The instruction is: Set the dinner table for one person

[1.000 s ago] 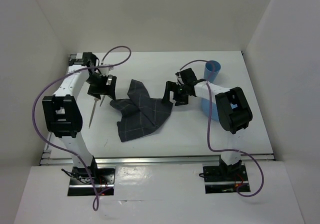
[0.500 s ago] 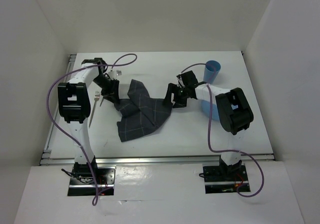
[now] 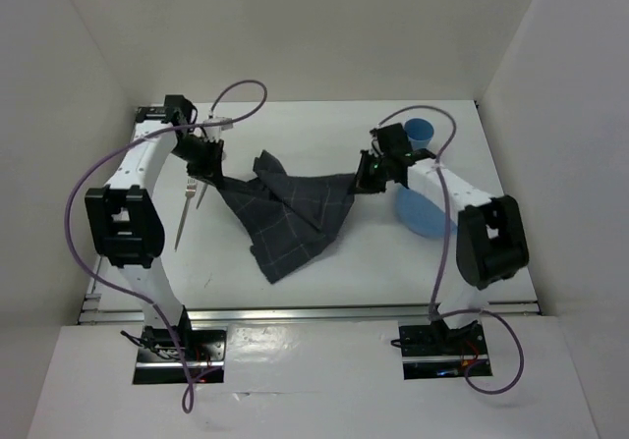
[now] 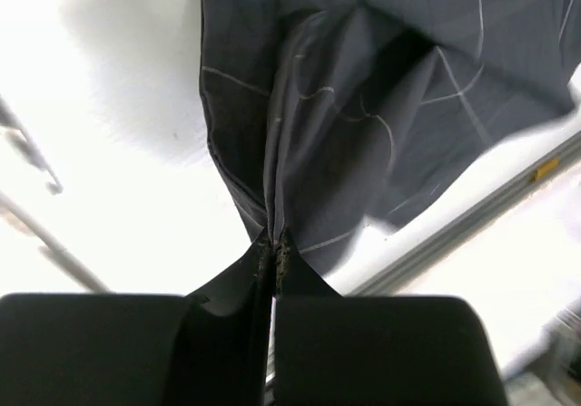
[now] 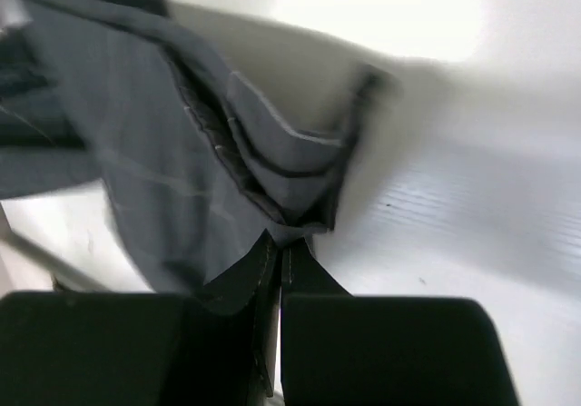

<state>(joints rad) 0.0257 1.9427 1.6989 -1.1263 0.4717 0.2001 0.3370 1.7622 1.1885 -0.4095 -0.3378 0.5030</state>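
Counter (image 3: 324,130): rigid, fixed, carries everything.
Cloth (image 3: 290,213): soft, light, limp; mid-counter, betw. both grips. Best held at corners.
L fingers (image 3: 209,172): clamped on Cloth corner, twd left edge.
R fingers (image 3: 366,179): clamped on opp. corner.

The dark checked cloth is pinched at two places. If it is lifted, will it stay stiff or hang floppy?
Probably floppy: the cloth sags and folds between the left gripper and the right gripper. Likely light for its size, since small pinches by shut jaws hold it up.
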